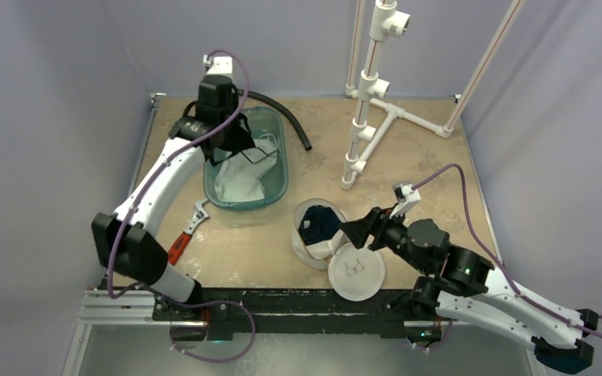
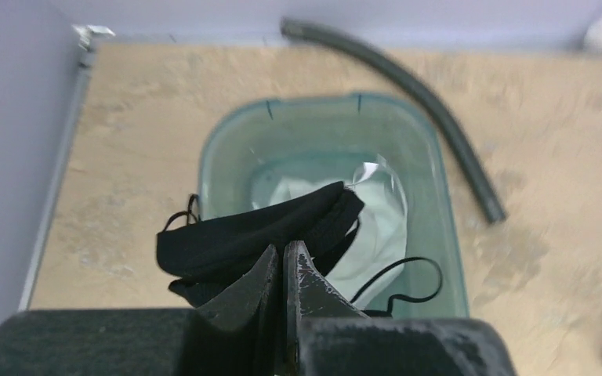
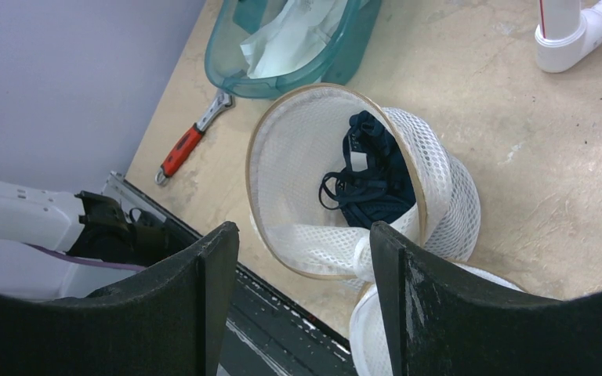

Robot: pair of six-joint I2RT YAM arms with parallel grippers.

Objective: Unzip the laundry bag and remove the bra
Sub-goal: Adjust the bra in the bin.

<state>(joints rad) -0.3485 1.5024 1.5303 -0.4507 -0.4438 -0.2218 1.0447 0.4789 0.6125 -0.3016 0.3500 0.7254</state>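
Left pincer [image 2: 284, 252] is clamped on a black bra [image 2: 255, 233] over the tub [image 2: 313, 100]; it is judged soft, light and limp, with straps likely to snag. The bag [image 3: 448, 192] lies unzipped on the worktop [image 3: 517, 117] with a dark bra [image 3: 372, 178] inside, best pinched at a bunched cup. Right pincer [image 3: 304, 235] is held apart beside the rim.

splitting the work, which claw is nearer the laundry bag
Right. The right claw is open right beside the laundry bag; the left claw is far off over the teal tub, shut on a black bra.
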